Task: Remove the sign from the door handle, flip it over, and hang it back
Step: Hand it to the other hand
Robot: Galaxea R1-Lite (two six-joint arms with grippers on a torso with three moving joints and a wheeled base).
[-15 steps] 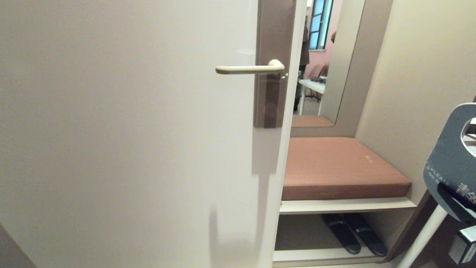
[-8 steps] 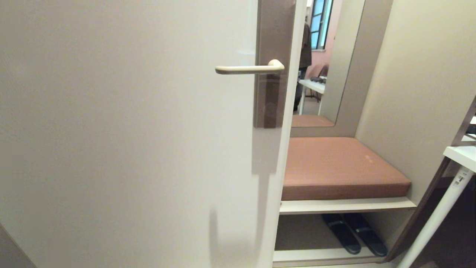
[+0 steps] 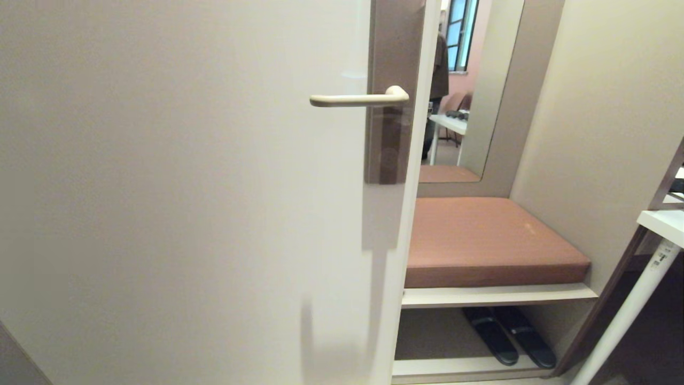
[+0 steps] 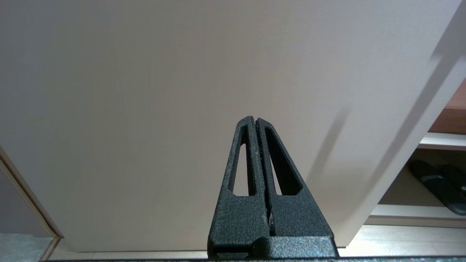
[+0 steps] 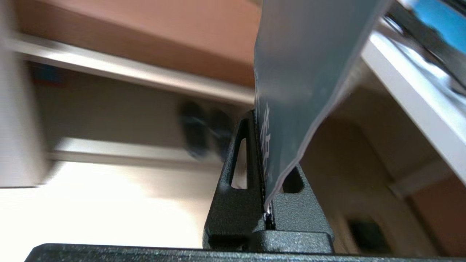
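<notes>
The cream door handle sticks out level from its brownish plate on the pale door, and nothing hangs on it. The sign, blue-grey side showing with white lettering, is clamped by one edge in my right gripper, which is shut on it; that arm is out of the head view. My left gripper is shut on nothing and points at the bare lower part of the door.
To the right of the door's edge is a bench with a brown cushion over a shelf holding dark slippers. A white table with a slanted leg stands at the far right, and a mirror above the bench reflects a person.
The sign and my right gripper, at the head view's right edge a second ago, have dropped out of that view. Door, handle and left arm have not moved.
</notes>
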